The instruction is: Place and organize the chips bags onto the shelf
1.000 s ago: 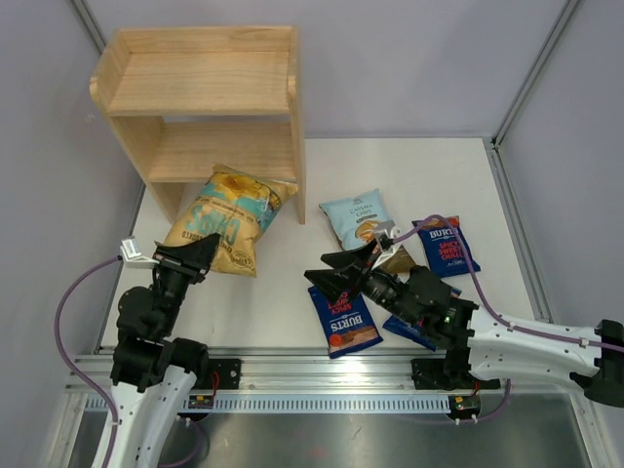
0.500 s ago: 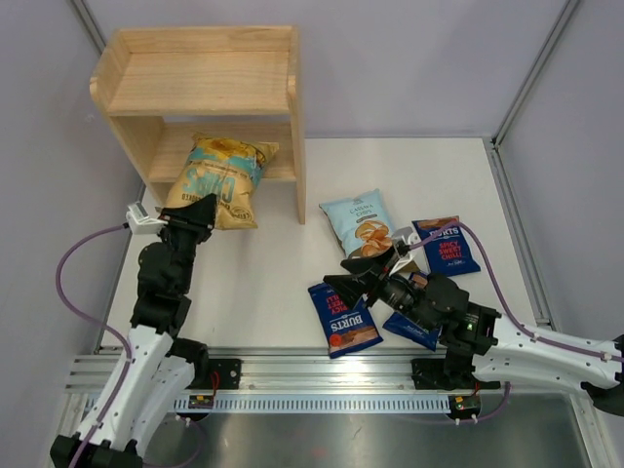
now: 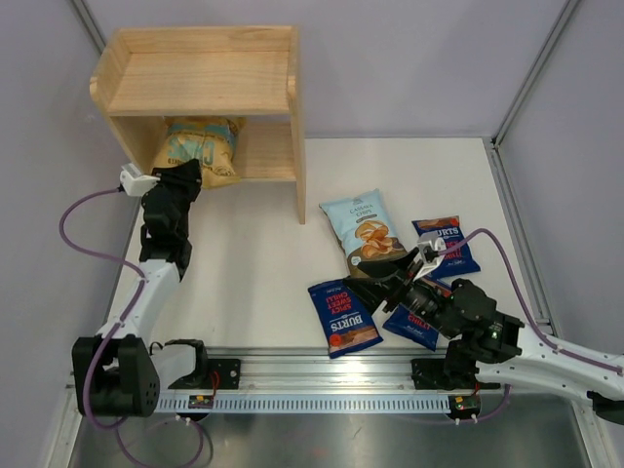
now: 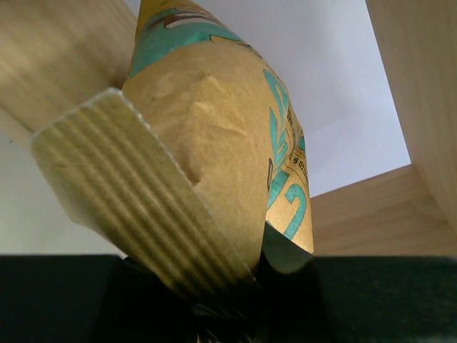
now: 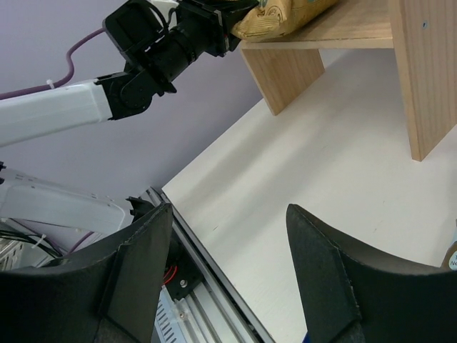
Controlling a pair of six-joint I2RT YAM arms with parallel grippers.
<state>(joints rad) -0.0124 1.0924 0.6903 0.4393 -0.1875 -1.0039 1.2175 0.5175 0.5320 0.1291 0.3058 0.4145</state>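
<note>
The large yellow-tan bag point(image 3: 200, 144) lies in the lower tier of the pale wood shelf point(image 3: 205, 83). My left gripper point(image 3: 184, 176) is at the shelf's front, shut on the bag's crimped near edge point(image 4: 143, 207). The light-blue Cassava bag point(image 3: 363, 222) lies flat at mid table. Three dark-blue Burts bags lie near it: one point(image 3: 343, 317) at the front, one point(image 3: 448, 244) to the right, one point(image 3: 411, 328) partly under my right arm. My right gripper point(image 3: 375, 285) is open and empty above them; in its wrist view point(image 5: 228, 264) it faces the shelf point(image 5: 428, 78).
The shelf's top tier point(image 3: 200, 80) holds nothing. The shelf's right side panel point(image 3: 298, 166) stands between the lower tier and the loose bags. Grey walls close the left and back. A metal rail point(image 3: 312, 375) runs along the near edge.
My left gripper carried the yellow-tan bag from the air in front of the shelf back into the lower tier. My right arm drew back a little to the right.
</note>
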